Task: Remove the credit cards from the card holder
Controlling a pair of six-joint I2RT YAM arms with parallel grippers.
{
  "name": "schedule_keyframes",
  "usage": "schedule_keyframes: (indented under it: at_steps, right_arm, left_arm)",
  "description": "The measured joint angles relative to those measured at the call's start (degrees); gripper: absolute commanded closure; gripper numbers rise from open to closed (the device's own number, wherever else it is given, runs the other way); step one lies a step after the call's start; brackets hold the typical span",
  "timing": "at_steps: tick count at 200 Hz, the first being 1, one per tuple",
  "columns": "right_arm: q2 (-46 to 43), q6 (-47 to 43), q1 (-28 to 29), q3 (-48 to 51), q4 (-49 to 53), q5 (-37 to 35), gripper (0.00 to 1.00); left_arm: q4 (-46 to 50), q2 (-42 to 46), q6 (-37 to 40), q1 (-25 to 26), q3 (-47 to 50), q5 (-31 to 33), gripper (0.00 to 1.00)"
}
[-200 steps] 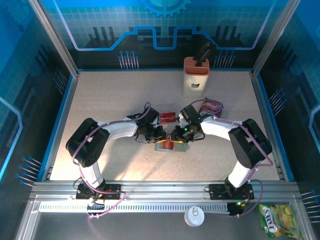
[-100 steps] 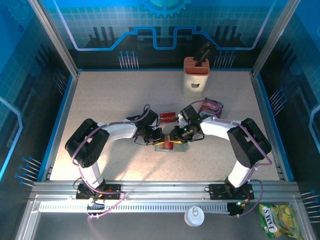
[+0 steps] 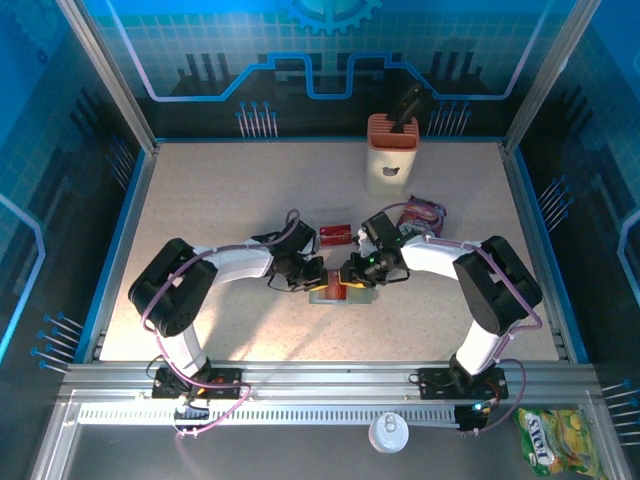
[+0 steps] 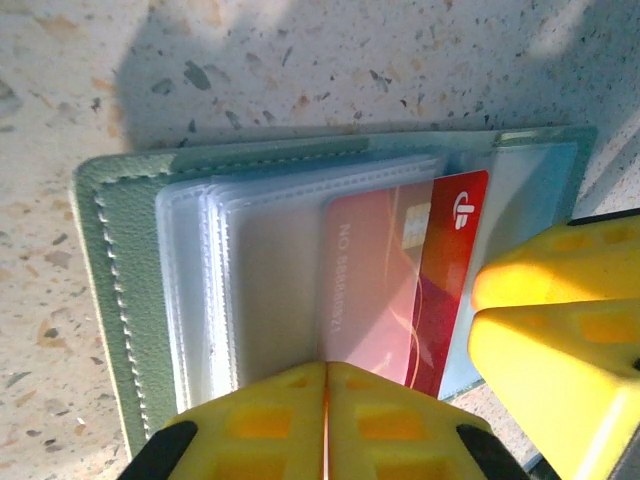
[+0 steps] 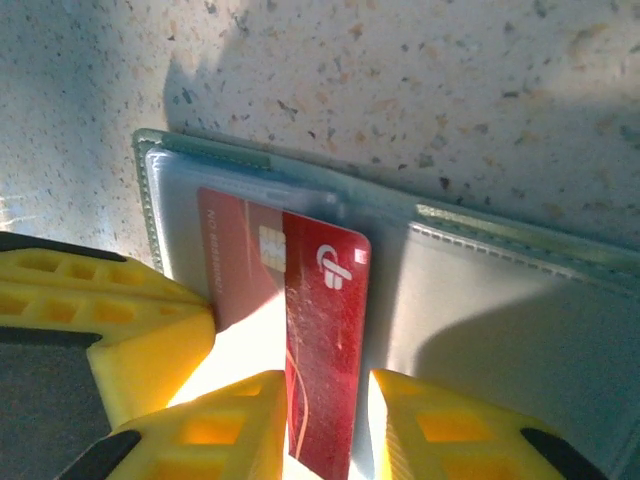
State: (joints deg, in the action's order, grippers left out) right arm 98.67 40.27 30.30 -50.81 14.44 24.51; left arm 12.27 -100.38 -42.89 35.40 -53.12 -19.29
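High overview, wrists close above card holder (image 4: 110, 250)

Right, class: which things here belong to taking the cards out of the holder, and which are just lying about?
Job in hand:
grey-green folding card holder
red plastic card sticking partly out of it
small reddish card lying loose beyond it

Lying about:
orange-and-cream block
crinkled purple snack packet
white round lid
yellow-green packet
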Motion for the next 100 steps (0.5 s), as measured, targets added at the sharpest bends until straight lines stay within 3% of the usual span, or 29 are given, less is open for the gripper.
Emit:
schedule_keyframes:
  at_steps: [100]
  right_arm:
    - [0.85, 3.15, -0.13, 3.19, -5.77, 4.92, 0.78]
  left_arm:
    - [0.11, 0.04, 0.0, 0.09, -0.02, 0.26, 0.96]
